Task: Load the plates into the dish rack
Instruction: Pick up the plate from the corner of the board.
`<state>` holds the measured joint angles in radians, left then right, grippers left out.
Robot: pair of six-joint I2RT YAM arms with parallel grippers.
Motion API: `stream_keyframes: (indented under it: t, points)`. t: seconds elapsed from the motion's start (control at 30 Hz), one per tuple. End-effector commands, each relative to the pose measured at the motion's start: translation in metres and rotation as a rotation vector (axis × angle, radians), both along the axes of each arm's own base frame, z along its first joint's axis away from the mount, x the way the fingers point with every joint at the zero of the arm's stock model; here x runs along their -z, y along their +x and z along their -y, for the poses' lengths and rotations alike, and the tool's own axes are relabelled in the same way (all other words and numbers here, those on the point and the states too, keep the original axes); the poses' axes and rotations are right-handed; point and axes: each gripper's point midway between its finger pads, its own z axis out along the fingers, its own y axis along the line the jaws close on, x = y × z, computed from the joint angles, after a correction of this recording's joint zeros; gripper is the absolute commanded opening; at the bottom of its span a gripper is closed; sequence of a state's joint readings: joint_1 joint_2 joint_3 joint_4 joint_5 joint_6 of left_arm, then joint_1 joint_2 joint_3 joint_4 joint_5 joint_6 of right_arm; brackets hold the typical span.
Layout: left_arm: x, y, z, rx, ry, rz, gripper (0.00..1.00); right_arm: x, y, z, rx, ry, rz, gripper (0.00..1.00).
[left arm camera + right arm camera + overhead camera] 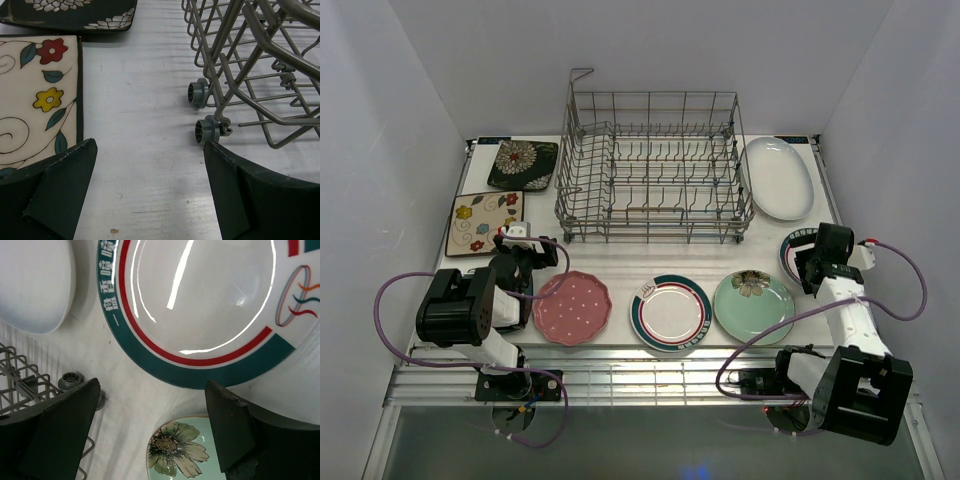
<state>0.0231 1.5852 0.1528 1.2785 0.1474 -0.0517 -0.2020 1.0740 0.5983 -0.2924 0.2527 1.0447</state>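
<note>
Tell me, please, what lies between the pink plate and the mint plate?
A white plate with a green rim lies between the pink plate and the mint plate; the top view shows it.

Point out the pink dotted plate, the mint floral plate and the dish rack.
pink dotted plate [571, 307], top view, centre.
mint floral plate [754, 308], top view, centre.
dish rack [650, 222], top view, near wall.

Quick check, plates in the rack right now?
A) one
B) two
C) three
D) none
D: the rack shows only bare tines, and the plates in view, such as the pink plate and the oval plate, lie flat on the table.
</note>
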Motion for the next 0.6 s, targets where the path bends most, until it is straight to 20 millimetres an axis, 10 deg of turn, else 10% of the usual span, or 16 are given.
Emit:
stream_keyframes:
  t: [0.0, 0.57]
  points:
    - [-0.010, 0.005, 0.003, 0.019, 0.003, 0.030, 0.98, 0.012, -0.031, 0.004, 0.045, -0.018, -0.088, 0.91]
    - [-0.009, 0.005, 0.003, 0.020, 0.003, 0.027, 0.98, 0.043, -0.086, 0.004, 0.136, -0.021, -0.148, 0.90]
